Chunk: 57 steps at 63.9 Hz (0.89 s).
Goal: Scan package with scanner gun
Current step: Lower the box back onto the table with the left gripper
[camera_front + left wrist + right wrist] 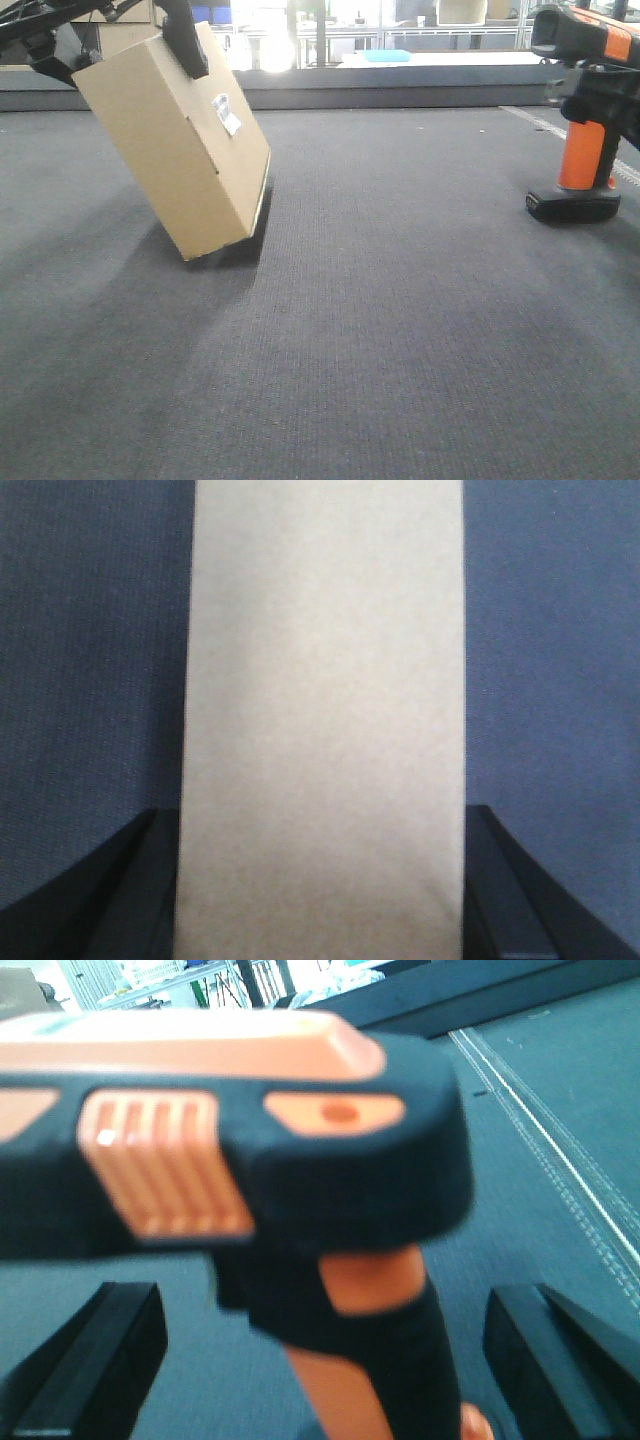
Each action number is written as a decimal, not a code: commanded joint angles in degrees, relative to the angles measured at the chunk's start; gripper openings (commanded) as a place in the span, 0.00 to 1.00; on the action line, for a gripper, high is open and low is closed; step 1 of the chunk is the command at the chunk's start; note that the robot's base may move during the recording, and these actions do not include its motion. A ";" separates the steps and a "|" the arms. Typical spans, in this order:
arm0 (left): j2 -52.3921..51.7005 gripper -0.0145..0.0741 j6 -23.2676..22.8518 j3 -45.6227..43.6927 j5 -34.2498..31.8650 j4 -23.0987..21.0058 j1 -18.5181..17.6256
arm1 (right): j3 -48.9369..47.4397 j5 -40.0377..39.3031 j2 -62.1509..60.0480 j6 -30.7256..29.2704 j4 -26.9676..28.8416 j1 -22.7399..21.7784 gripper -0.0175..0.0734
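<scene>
While the left hand clamps the tilted package, the right hand — gaping — straddles the scanner gun.

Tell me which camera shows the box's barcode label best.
The exterior front-facing view: the white label sits on the broad side of the tilted package, near its top edge, too small to read. The left wrist view shows only a plain brown face, no label. The right wrist view shows just the scanner gun.
</scene>
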 commanded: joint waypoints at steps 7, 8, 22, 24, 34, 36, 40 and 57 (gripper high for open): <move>-0.33 0.04 2.77 -3.64 4.16 5.39 1.18 | 5.92 -1.42 -4.45 -0.16 -1.27 -0.22 0.81; -0.33 0.04 3.75 -4.08 4.94 5.39 1.50 | 6.68 -1.42 -4.79 -0.16 -1.54 -0.22 0.81; -0.33 0.04 14.30 -7.41 9.74 5.26 8.99 | 12.79 -2.74 -9.92 -0.16 -2.61 -0.22 0.81; -0.33 0.04 16.46 -7.41 9.60 5.26 10.07 | 13.24 -2.84 -10.72 -0.16 -2.61 -0.22 0.81; -0.33 0.04 23.35 -7.29 10.52 5.26 15.29 | 14.31 -2.52 -13.83 -0.16 -2.61 -0.22 0.81; -0.33 0.04 23.70 -7.29 10.52 5.26 16.16 | 14.31 -2.52 -14.44 -0.16 -2.61 -0.22 0.81; -0.33 0.04 23.70 -7.29 10.52 5.26 18.00 | 14.31 -2.52 -15.45 -0.16 -2.61 -0.22 0.81; -0.21 0.04 27.79 -7.17 10.39 6.12 20.74 | 14.31 -2.43 -16.98 -0.16 -2.61 -0.22 0.81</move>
